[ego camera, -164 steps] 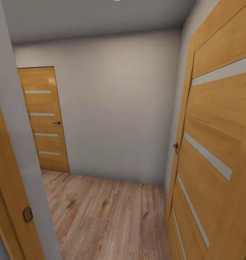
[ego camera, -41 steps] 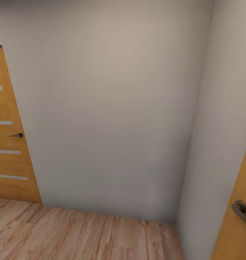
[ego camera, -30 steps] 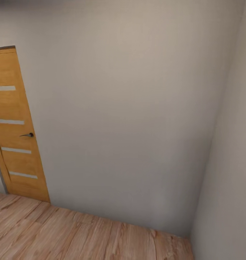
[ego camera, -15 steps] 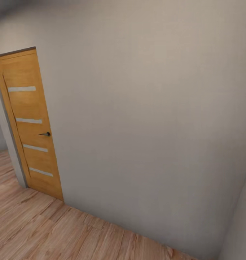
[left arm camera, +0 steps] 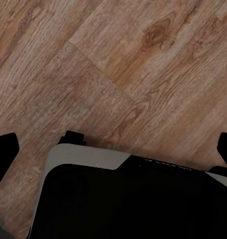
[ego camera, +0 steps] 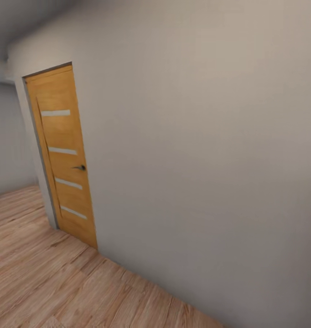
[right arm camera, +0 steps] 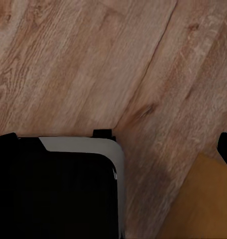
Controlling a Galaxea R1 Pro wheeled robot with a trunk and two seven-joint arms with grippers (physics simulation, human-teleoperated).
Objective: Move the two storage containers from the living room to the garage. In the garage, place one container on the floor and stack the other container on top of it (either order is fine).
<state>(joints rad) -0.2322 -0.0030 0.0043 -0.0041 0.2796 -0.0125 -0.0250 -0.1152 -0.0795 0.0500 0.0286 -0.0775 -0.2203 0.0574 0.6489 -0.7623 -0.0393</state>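
Wood plank floor [ego camera: 46, 273], wooden slatted door [ego camera: 62, 155] at 9 o'clock. Pincer states: cannot tell. Judgement: door handle stiff; grip thin bar.

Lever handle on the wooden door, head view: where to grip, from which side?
Grip the dark lever handle on its horizontal bar, near the end toward the middle of the door. Come from the front, one finger above and one below. It shows small, so finer shape is unclear.
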